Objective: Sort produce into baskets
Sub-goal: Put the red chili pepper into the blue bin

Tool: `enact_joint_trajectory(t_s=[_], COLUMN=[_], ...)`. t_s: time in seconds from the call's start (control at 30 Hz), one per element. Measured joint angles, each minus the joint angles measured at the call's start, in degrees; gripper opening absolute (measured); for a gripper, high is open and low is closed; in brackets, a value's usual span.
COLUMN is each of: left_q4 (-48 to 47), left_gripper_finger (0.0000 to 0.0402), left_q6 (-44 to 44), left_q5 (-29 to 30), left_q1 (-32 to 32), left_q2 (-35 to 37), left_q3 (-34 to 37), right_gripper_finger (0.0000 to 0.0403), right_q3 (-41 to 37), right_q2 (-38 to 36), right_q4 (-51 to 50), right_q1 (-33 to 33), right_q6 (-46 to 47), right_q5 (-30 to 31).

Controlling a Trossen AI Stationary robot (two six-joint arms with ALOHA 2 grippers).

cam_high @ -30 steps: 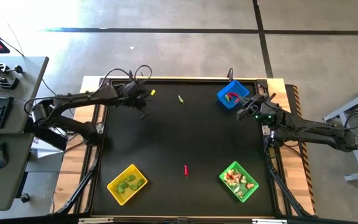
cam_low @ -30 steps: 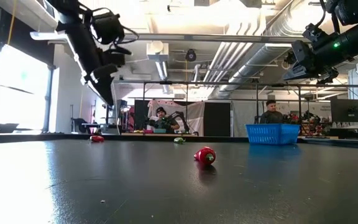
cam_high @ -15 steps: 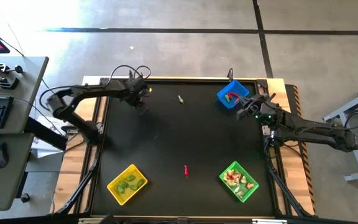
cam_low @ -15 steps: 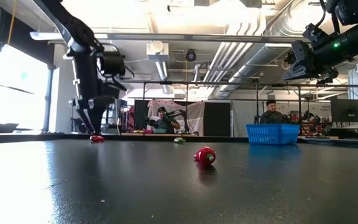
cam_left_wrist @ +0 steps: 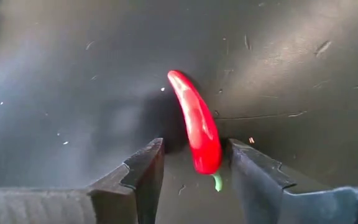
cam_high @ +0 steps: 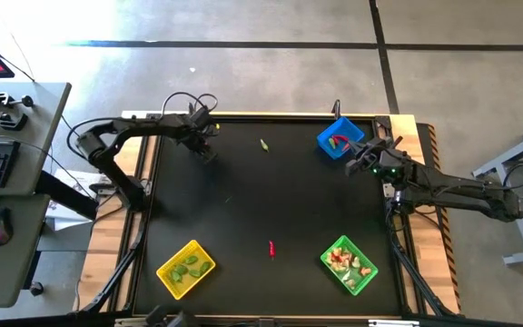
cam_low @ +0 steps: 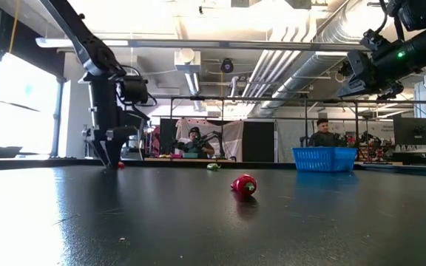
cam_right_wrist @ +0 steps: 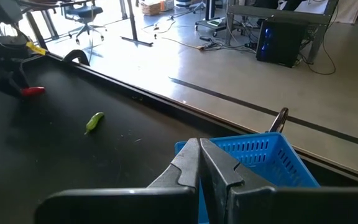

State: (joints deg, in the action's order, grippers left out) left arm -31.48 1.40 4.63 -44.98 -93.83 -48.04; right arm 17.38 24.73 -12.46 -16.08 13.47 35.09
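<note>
A red chili (cam_left_wrist: 194,121) lies flat on the black table near its far left corner, also visible in the low view (cam_low: 120,165). My left gripper (cam_left_wrist: 193,149) points down over it, open, with one finger on each side of the chili's stem end; I see no grip on it. In the high view the left gripper (cam_high: 208,155) is at the far left. My right gripper (cam_right_wrist: 199,149) hangs shut above the table beside the blue basket (cam_high: 340,138), holding nothing.
A green pod (cam_high: 264,143) lies at the far middle and another red chili (cam_high: 271,248) near the table's centre front. The yellow basket (cam_high: 186,268) with green pods stands near left, and the green basket (cam_high: 350,264) with whitish bulbs near right. People sit in the room behind.
My left gripper has come down from well above the table toward the far left corner and tipped from a slant to pointing almost straight down. Its fingertips now stand at the table around the red chili, which has not moved. My right arm has kept still.
</note>
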Motion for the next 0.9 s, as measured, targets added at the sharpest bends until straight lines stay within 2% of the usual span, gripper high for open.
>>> enact_joint_trajectory(t_s=[0.13,0.33,0.53,0.67,0.8,0.9], left_q4=[0.0,1.3,3.4,4.6,6.9,9.7], left_gripper_finger=[0.0129,0.0017,0.0016,0.0005,0.0004,0.0003], left_q6=[-1.9,-6.2,-6.4,-3.2,0.2,2.1], left_q5=[-0.5,-3.4,-6.5,-11.2,-17.5,-18.2], left_q1=[-0.5,-0.2,1.8,4.2,8.8,13.6], left_q2=[-0.6,-0.5,2.1,4.5,4.8,3.6], left_q3=[-0.1,0.0,0.3,0.2,-0.7,-2.2], right_gripper_finger=[0.0000,0.0000,0.0000,0.0000,0.0000,0.0000], right_q3=[0.0,0.0,0.0,0.0,0.0,0.0], right_q2=[0.0,0.0,0.0,0.0,0.0,0.0], right_q4=[-0.3,-0.6,-0.6,-0.6,-0.6,-0.6], right_q1=[0.0,0.0,0.0,0.0,0.0,0.0], right_q6=[0.2,0.2,0.2,0.2,1.0,1.1], right_q5=[0.0,0.0,0.0,0.0,0.0,0.0])
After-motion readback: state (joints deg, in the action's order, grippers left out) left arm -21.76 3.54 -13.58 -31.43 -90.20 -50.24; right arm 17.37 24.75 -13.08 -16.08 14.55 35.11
